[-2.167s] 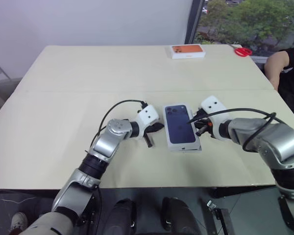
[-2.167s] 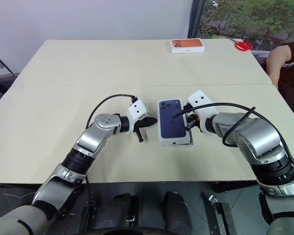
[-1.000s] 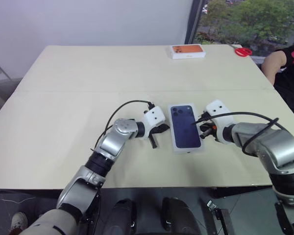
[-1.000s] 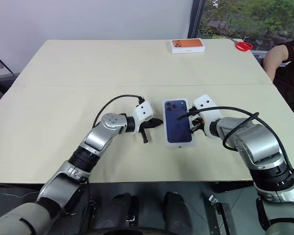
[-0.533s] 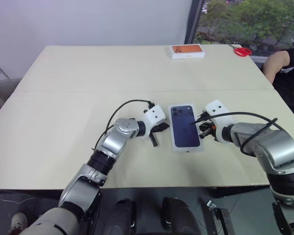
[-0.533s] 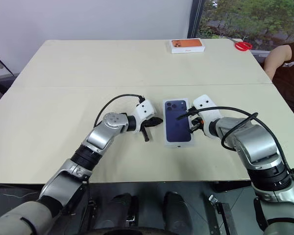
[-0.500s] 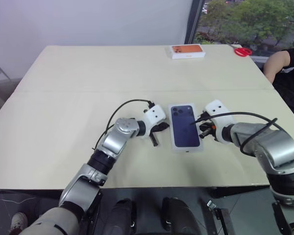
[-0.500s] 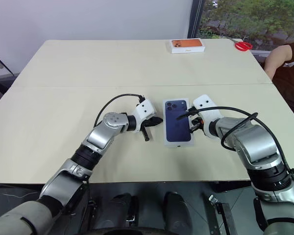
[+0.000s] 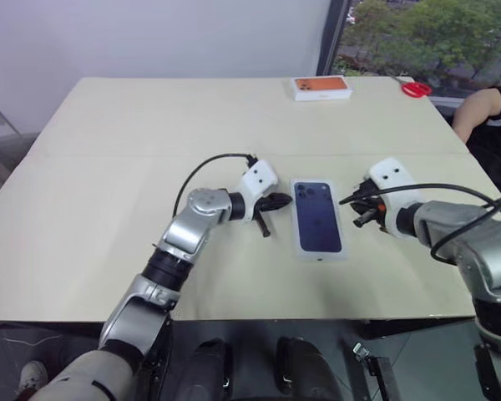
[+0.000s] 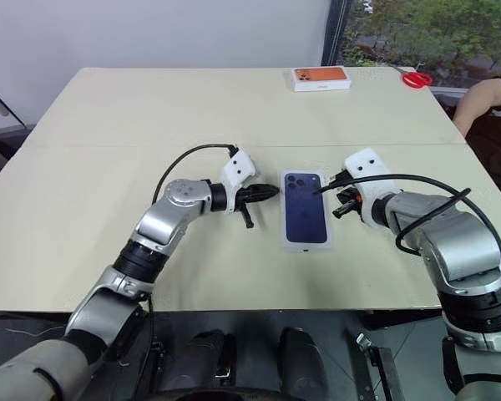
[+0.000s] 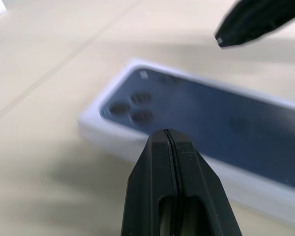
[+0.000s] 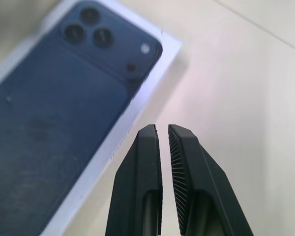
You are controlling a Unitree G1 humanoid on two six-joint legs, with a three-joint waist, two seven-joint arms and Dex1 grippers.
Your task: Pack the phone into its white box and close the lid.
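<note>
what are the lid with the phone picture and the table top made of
The lid: most likely matte white cardboard, judging by its crisp straight rim; the printed dark blue phone picture on top looks slightly glossy, catching soft light. The table: a pale beige matte board, perhaps laminate or painted wood, with one thin seam running across and no visible grain.

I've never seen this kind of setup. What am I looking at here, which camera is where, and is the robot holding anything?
A two-armed robot stands at a table. Two pictures come from its head, looking down; the other two come from cameras on its wrists, looking along the fingers. On the table lies a closed white box, its lid printed with a dark blue phone. The left gripper and the right gripper sit either side of it, both shut and holding nothing. An orange-topped box and red scissors lie at the far edge.
</note>
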